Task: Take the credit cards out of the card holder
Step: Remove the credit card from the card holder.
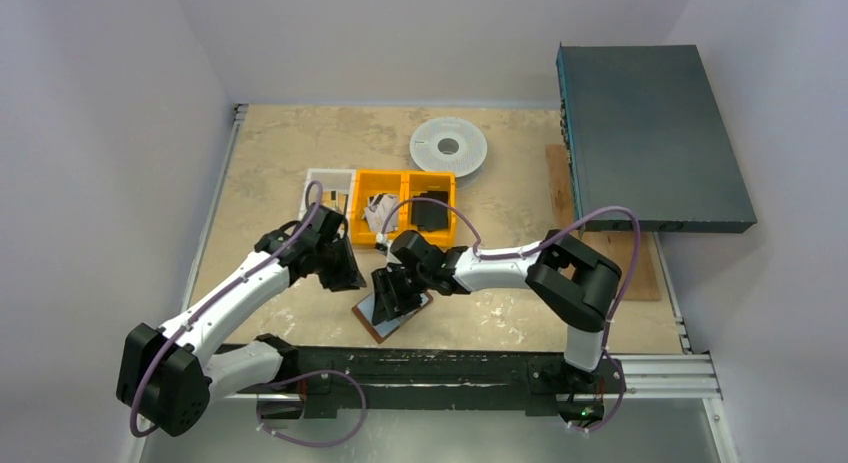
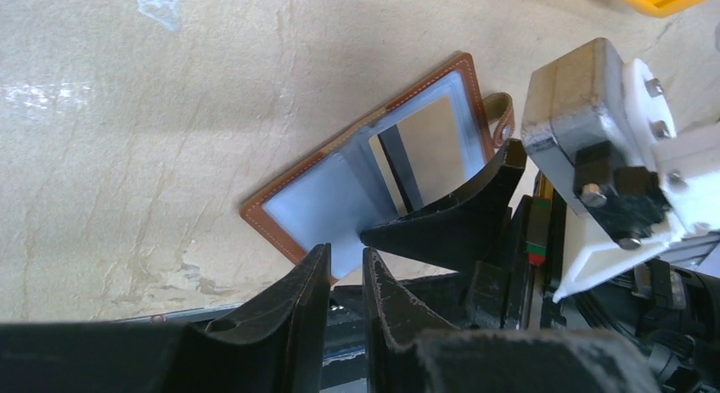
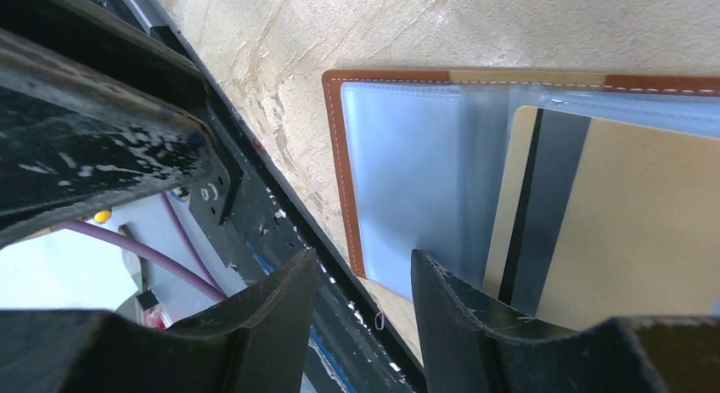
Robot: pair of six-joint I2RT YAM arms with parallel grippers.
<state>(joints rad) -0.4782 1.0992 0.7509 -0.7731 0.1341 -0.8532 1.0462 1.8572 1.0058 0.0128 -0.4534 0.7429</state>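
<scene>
Stitched brown leather card holder (image 2: 331, 198) lay open by the tabletop's (image 2: 127, 155) near edge; right tool (image 3: 365, 266) spread, left tool (image 2: 346, 257) barely parted.

Bright, even overhead light; soft shadows; wrist-view foregrounds blurred.

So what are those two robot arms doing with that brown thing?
They are working on a brown leather card holder lying open on the beige table. The right gripper hangs open over its pale plastic inside; I can't tell if it touches. The left gripper is beside it, slightly open and empty. A tan card with a dark stripe sits in a clear pocket, not yet pulled out.
</scene>
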